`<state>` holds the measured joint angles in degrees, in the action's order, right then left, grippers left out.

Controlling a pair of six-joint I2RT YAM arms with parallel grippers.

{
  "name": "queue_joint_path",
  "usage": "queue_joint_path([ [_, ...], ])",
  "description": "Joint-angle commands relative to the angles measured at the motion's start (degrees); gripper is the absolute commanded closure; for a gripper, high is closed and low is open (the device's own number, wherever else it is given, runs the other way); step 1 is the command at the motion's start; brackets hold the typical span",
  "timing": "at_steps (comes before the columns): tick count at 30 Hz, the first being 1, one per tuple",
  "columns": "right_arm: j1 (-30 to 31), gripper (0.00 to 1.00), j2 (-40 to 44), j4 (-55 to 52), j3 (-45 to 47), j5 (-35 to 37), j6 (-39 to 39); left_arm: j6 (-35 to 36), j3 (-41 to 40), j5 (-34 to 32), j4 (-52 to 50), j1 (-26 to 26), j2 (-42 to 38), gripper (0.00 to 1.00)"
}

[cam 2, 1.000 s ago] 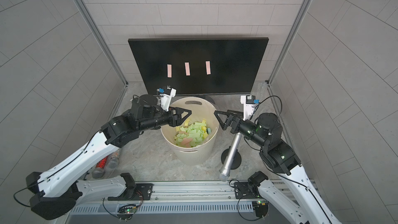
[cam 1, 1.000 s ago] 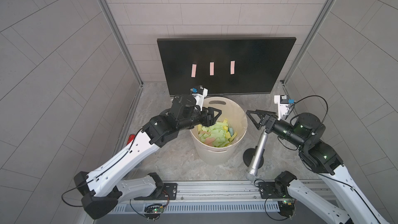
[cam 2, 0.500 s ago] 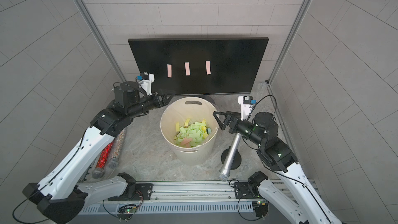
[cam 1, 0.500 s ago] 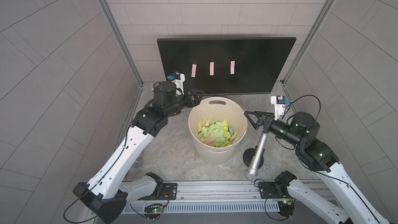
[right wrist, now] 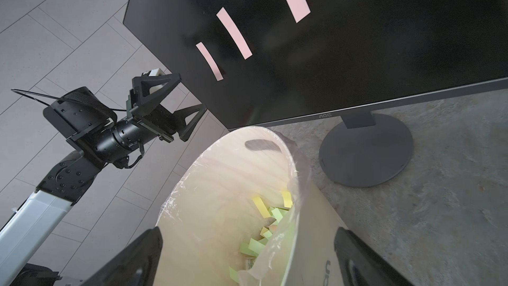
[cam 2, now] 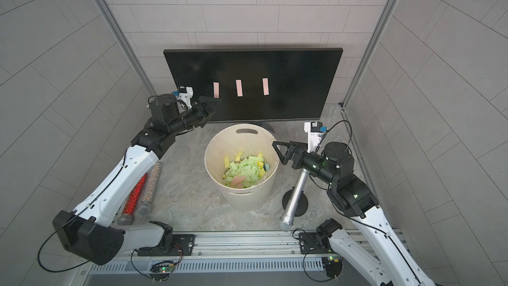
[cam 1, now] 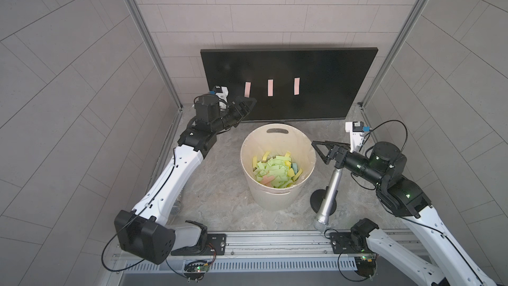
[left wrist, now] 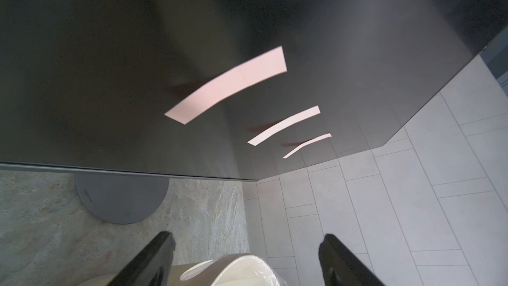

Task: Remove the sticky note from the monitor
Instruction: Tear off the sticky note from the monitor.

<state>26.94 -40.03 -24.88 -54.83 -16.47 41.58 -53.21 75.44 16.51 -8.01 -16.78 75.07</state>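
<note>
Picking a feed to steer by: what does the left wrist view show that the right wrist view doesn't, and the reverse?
Left wrist only: the far end of the monitor against the tiled wall.
Right wrist only: the left pincer seen whole, open and empty, by the monitor's near edge; green and yellow scraps inside the bucket.
Both: three pink sticky notes on the screen, the monitor's round base, and the bucket's rim.

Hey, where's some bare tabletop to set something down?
Widest bare patch: between the bucket and the left arm, running forward to the rail. Small one in the back right corner beside the monitor. Crowded: glitter mics at the left wall, mic stand right of bucket.
</note>
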Motion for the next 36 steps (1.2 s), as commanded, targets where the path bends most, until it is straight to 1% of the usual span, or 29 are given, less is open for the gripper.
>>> queue_joint_path([
  [1,-0.46,0.00,0.37,1.15,0.20,0.39,-1.05,-3.23,-0.64,0.19,6.38,0.70,0.76,0.14],
  [9,-1.08,0.00,0.39,1.15,-0.23,-0.21,-1.15,-5.00,0.11,-0.16,10.74,1.97,4.19,0.14],
  [15,-1.53,0.00,0.40,1.24,-0.10,-0.29,-1.15,-5.20,0.89,-0.31,11.88,2.25,6.32,0.14],
  [24,-1.88,0.00,0.31,1.41,0.02,-0.49,-1.15,-5.73,0.41,-1.56,16.06,2.47,8.62,0.18],
  [36,-2.42,0.00,0.39,1.50,0.14,-0.78,-0.94,-7.08,1.78,-2.37,18.06,2.54,10.93,0.24],
])
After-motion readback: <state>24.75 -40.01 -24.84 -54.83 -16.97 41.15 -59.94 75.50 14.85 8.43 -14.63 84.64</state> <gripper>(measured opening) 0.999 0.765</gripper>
